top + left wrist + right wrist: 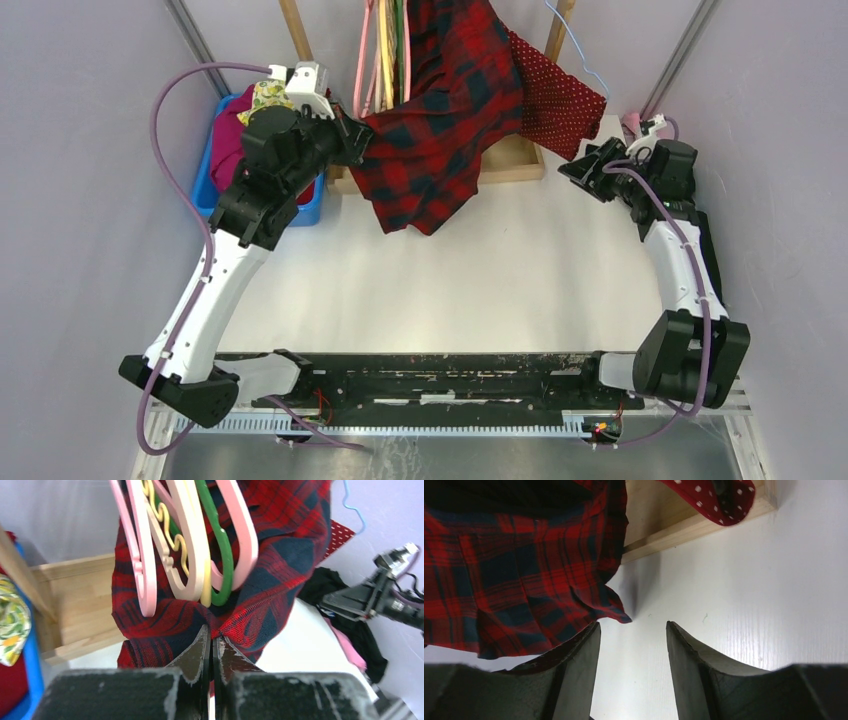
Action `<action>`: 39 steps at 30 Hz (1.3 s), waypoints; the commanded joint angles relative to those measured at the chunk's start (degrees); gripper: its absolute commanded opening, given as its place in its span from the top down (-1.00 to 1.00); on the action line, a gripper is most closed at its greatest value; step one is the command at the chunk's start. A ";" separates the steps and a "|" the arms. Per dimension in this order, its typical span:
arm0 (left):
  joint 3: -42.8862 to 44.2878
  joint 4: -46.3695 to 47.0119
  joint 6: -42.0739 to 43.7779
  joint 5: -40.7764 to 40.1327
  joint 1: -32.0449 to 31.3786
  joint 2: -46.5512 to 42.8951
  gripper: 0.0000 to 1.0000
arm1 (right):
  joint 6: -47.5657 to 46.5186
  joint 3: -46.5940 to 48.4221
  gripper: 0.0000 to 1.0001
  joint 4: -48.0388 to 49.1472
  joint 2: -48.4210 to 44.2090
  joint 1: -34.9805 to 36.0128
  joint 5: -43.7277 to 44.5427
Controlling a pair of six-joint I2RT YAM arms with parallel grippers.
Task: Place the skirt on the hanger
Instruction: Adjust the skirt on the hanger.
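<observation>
From the top camera, the skirt [552, 100] hangs at the rack's right end, just beyond and above the right fingers [582, 163], which are spread and hold nothing. The thin hanger [585, 55] rises above the skirt; whether the cloth is already hooked on it is hidden. The left fingers [350, 135] meet the edge of the plaid garment [440, 130].

In the left wrist view, the left fingers [197, 652] are pressed together and seem to pinch a fold of the plaid garment [280, 555]. Only a sliver of skirt [342, 535] and a piece of the hanger [352, 505] show far to their right.

In the right wrist view, bare table [734, 590] lies between the spread right fingers [579, 660], and the skirt's [719, 500] hem hangs ahead and to the right, cut off by the frame. The step looks like reaching for the skirt. The next move calls for advancing up and right, then closing on that hem.
</observation>
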 commanded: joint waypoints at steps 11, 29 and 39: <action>-10.53 12.42 -13.58 22.22 -0.82 -4.18 0.94 | 2.64 12.58 -0.10 5.23 5.27 3.95 0.11; -23.93 23.50 -20.61 25.90 -9.45 -9.41 0.94 | 3.33 14.31 -0.07 8.01 12.86 8.64 2.28; -29.29 23.61 -20.24 23.41 -14.10 -10.78 0.94 | 2.63 15.57 -0.07 6.89 13.32 10.38 3.36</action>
